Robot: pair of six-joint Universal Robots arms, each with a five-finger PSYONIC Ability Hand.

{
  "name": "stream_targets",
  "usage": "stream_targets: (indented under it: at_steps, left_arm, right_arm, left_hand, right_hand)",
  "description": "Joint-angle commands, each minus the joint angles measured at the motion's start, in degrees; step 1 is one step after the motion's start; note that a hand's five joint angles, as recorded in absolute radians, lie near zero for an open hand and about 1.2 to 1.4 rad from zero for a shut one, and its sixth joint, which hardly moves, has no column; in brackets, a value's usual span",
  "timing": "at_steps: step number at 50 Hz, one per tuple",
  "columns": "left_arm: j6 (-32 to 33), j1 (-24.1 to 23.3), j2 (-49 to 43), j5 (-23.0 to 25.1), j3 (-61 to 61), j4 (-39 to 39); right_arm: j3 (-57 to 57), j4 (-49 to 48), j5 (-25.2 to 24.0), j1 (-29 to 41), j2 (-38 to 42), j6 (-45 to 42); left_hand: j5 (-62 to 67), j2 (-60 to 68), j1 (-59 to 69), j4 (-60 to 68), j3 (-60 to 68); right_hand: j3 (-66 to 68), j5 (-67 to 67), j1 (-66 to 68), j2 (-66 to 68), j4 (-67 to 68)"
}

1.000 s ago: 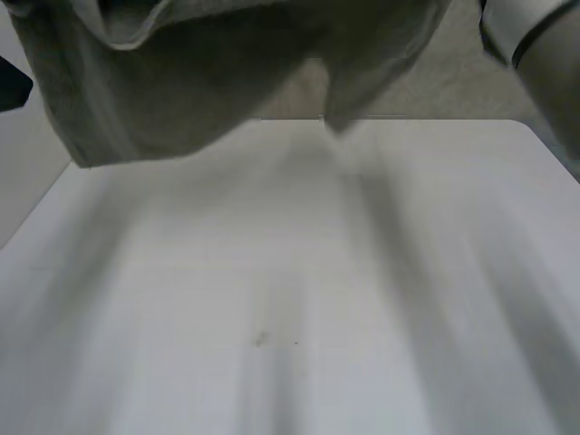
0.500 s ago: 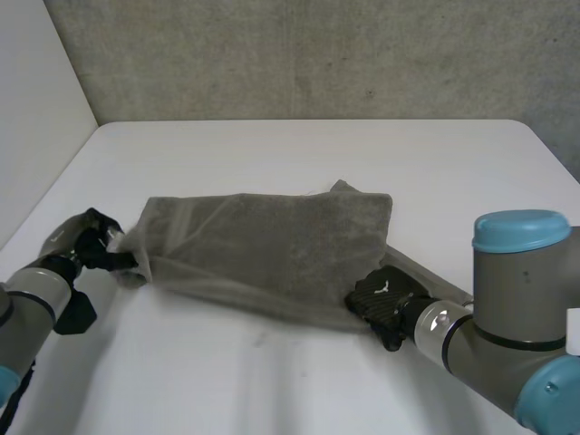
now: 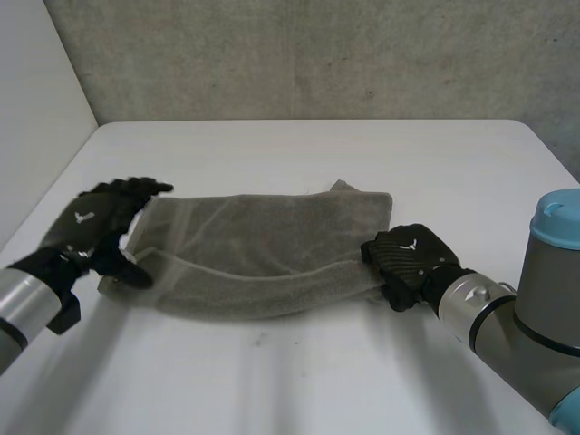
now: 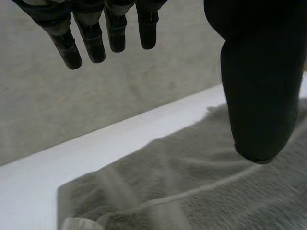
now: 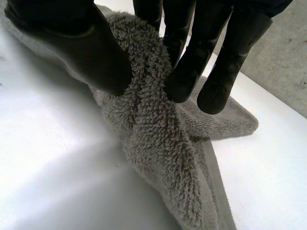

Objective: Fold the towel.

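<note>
towel (image 3: 263, 245) on table (image 3: 299, 154), roughly central

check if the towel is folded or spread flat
Folded: the grey towel lies doubled, its near edge layered. The right hand pinches one bunched end; the left hand hovers open at the other.

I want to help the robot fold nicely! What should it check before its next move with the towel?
1. Grip of the right hand on the towel: ok, thumb and fingers pinch its right end.
2. Grip of the left hand: not ok, its fingers are straight, open over the towel's left end.
3. Towel wholly on the table: ok.
4. Towel lying smooth: not ok, the near edge is bunched into a roll.
5. Corners lined up: cannot tell.
</note>
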Motion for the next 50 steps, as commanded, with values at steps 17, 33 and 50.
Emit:
stream_targets:
  at_steps: [17,33,50]
  left_arm:
    - [10.06,-13.26,-23.98,-21.36,23.91,-11.73]
    - [15.95,-13.26,-35.49,-28.48,39.55,-19.37]
    - [19.29,-13.35,-39.36,-28.48,40.52,-21.66]
  right_arm:
    - [1.35,-0.52,-1.89,-0.12,-0.30,-3.35]
    - [1.35,-0.60,-1.81,-0.12,0.58,-4.93]
    - [1.26,-1.13,-1.89,-0.21,1.63,-5.19]
  left_hand:
    - [10.18,10.60,10.08,10.55,10.51]
    - [19.43,19.85,19.33,19.80,19.76]
    - [20.10,20.52,20.00,20.47,20.43]
  right_hand:
    - [3.27,3.72,3.45,3.78,3.15]
    - [3.27,3.72,3.45,3.78,3.15]
    - [3.27,3.72,3.45,3.78,3.15]
